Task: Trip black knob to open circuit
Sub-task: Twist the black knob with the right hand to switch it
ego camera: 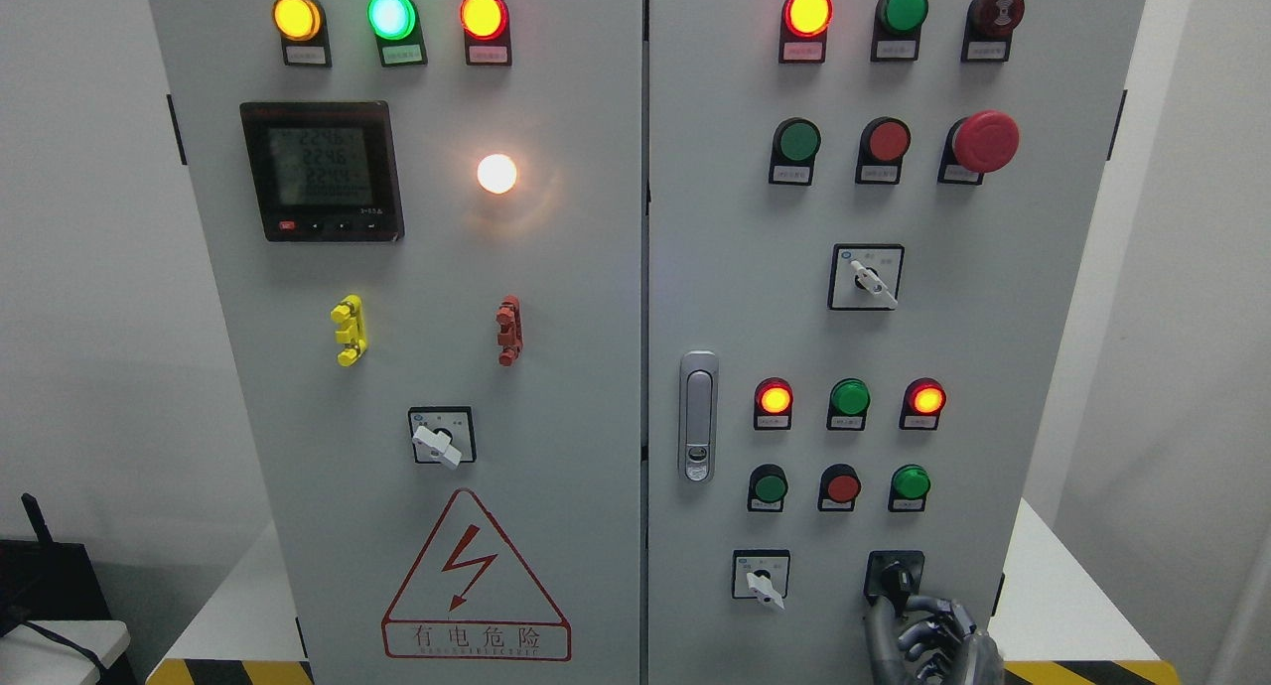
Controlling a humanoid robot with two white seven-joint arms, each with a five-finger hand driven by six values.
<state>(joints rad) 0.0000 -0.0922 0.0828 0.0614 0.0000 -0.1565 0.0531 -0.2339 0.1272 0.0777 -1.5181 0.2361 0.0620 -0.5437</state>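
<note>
The black knob [897,576] is a rotary switch on a black square plate at the lower right of the grey cabinet's right door [715,218]. My right hand [918,616] comes up from the bottom edge right of the middle. Its dark metal fingers [938,627] are curled, and the thumb and forefinger close around the knob's lower part. The knob's handle is partly hidden by the fingertips. My left arm does not show.
A white-handled selector [763,584] sits left of the black knob. Above are rows of green and red buttons [843,486] and lit lamps [774,399]. A door latch [698,417] and a red mushroom stop [984,141] stand out from the panel.
</note>
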